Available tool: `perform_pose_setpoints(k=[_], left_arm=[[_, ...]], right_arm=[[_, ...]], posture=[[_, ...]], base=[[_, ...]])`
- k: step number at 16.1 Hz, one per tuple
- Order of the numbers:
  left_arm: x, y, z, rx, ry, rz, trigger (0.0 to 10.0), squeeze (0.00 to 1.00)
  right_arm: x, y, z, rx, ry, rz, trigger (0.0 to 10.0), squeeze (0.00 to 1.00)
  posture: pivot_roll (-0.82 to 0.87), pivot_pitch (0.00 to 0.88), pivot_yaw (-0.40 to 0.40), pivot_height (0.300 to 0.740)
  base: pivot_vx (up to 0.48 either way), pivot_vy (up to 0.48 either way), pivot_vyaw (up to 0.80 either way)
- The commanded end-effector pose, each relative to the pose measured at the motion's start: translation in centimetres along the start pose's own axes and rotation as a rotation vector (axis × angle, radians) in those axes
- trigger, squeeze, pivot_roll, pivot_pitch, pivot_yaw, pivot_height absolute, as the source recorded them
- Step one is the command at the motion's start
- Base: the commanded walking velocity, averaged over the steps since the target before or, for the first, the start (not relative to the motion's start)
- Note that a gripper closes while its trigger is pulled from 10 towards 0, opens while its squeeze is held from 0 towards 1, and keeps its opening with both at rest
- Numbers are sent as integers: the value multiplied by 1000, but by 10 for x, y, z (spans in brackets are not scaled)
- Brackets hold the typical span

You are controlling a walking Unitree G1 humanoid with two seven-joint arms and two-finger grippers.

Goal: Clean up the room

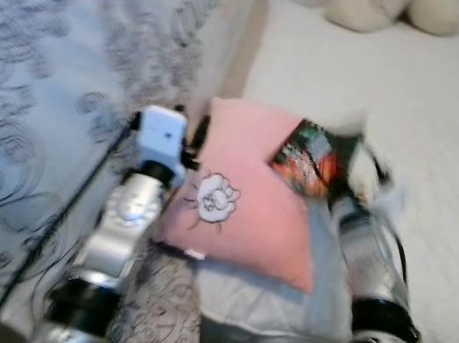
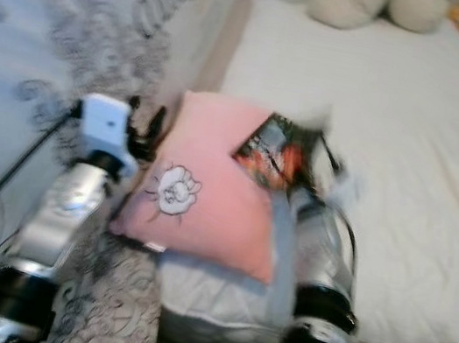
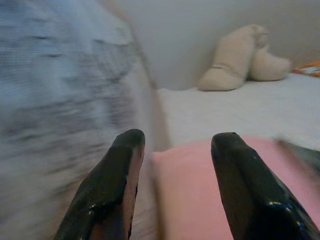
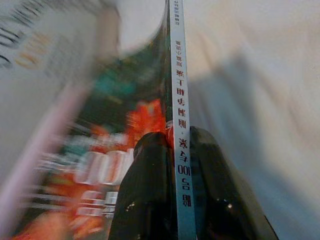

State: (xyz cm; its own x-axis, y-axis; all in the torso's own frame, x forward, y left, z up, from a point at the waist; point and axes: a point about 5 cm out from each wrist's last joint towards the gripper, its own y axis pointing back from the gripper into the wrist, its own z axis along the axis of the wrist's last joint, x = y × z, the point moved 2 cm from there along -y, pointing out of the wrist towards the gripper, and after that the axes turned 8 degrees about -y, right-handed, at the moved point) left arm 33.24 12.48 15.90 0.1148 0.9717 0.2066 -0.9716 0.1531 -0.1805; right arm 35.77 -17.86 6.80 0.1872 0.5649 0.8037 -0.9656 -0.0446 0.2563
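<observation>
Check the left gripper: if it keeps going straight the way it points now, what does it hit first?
Probably the pink pillow. The left gripper, fingers open, points along the bed with the pillow's edge right ahead of the gap. Beyond lie the white sheet and a plush toy. Blur makes depth uncertain.

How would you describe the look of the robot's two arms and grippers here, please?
Both arms are silver metal cylinders with black joint bands. The left arm carries a white, boxy camera module at the wrist, and a black cable runs alongside it. The left gripper and the right gripper each have two long, glossy black fingers with rounded tips.
</observation>
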Motion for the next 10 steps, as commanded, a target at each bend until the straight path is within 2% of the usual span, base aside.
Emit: perform_pose_setpoints(k=[1,2,3,5,7,8,10], left_arm=[[9,5,1,17,-19,4,10000,0],[13,8,3,17,-32,1,10000,0],[15,10,4,20,-38,1,10000,0],[15,14,5,33,-39,1,10000,0],[12,16,6,39,-35,-4,10000,0],[10,17,6,48,-28,-9,10000,0],[8,18,6,54,-17,-9,10000,0]], right_arm=[[-15,2,-33,154,-11,-11,10000,0],[-39,10,-42,202,26,-79,10000,0],[-52,16,-47,230,52,-111,10000,0],[-67,22,-52,283,105,-154,10000,0],[-74,23,-46,282,184,-182,10000,0],[-75,19,-32,251,309,-190,10000,0],[-72,15,-13,201,440,-201,10000,0]], posture=[[-11,37,149,703],[5,48,158,703],[10,50,160,703],[22,56,162,703],[26,59,160,703],[17,59,155,703],[8,60,146,703]], base=[[0,0,0],[0,0,0],[0,0,0],[0,0,0],[0,0,0],[0,0,0],[0,0,0]])
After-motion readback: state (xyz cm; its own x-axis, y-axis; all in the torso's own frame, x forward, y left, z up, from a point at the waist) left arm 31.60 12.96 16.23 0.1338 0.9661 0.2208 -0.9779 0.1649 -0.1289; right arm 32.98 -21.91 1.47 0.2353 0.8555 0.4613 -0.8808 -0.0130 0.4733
